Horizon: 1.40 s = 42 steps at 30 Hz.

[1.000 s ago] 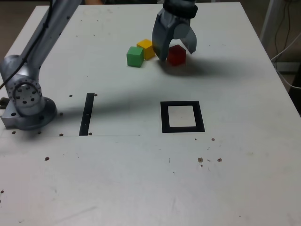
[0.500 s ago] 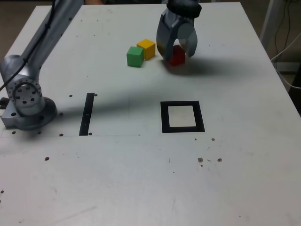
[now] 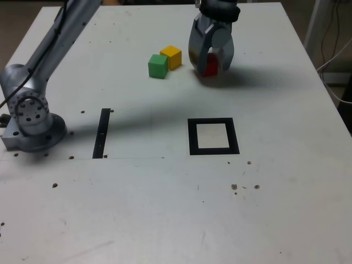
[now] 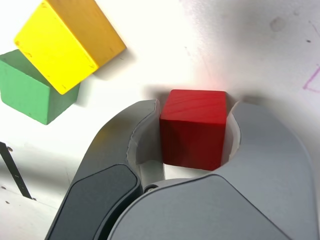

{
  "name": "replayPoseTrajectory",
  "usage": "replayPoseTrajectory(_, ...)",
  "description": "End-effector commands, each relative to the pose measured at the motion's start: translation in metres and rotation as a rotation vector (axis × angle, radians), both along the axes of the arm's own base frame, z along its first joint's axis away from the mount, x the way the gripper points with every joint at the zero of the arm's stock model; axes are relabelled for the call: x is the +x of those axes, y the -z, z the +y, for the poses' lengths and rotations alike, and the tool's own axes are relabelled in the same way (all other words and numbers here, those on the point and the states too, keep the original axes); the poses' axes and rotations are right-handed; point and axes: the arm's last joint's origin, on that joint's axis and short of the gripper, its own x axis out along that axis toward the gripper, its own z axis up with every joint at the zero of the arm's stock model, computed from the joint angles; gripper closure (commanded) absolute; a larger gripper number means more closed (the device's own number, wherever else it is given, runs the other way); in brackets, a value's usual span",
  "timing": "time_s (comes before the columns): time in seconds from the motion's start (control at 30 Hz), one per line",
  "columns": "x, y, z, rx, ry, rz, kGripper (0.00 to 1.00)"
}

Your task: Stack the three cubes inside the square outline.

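My gripper (image 3: 209,61) is shut on the red cube (image 3: 209,65) at the far side of the table; in the wrist view both jaws press the red cube (image 4: 194,127) on its two sides, gripper (image 4: 194,107). The cube appears to rest on the table. The yellow cube (image 3: 171,56) and the green cube (image 3: 158,66) sit touching each other just to the exterior view's left of the gripper; both show in the wrist view, yellow cube (image 4: 67,42), green cube (image 4: 30,90). The square outline (image 3: 213,136), black with a white centre, lies nearer the camera with nothing in it.
The arm's base (image 3: 30,118) stands at the exterior view's left edge, its link reaching across the far left of the table. A thin black strip (image 3: 102,132) lies between the base and the outline. Cables hang beyond the table's right edge.
The jaws have come together from wide open onto the red cube. The gripper has shifted slightly to the exterior view's right. The yellow and green cubes have not moved.
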Motion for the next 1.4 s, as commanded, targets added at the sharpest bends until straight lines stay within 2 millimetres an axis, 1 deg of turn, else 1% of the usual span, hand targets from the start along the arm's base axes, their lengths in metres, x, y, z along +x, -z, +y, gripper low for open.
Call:
replayPoseTrajectory(0.0,0.004,0.002,-0.003,-0.007,0.025,-0.008,0.61)
replayPoseTrajectory(0.13,0.007,-0.010,-0.014,0.009,0.069,-0.021,0.64)
replayPoseTrajectory(0.2,0.008,-0.020,-0.024,0.031,0.098,-0.029,0.65)
replayPoseTrajectory(0.27,0.009,-0.033,-0.039,0.065,0.136,-0.040,0.67)
replayPoseTrajectory(0.37,0.012,-0.053,-0.068,0.134,0.219,-0.050,0.67)
replayPoseTrajectory(0.4,0.012,-0.061,-0.084,0.162,0.261,-0.049,0.67)
replayPoseTrajectory(0.43,0.012,-0.065,-0.092,0.173,0.283,-0.048,0.67)
replayPoseTrajectory(0.47,0.011,-0.071,-0.108,0.187,0.322,-0.047,0.67)
replayPoseTrajectory(0.57,0.004,-0.081,-0.143,0.176,0.384,-0.050,0.68)
replayPoseTrajectory(0.67,-0.006,-0.087,-0.174,0.143,0.413,-0.058,0.69)
replayPoseTrajectory(0.77,-0.014,-0.086,-0.197,0.112,0.428,-0.057,0.69)
replayPoseTrajectory(0.87,-0.021,-0.082,-0.211,0.086,0.430,-0.052,0.69)
replayPoseTrajectory(1.0,-0.030,-0.071,-0.222,0.070,0.402,-0.054,0.69)
replayPoseTrajectory(1.2,-0.045,-0.052,-0.234,0.079,0.310,-0.070,0.69)
replayPoseTrajectory(1.37,-0.051,-0.041,-0.240,0.046,0.272,-0.074,0.69)
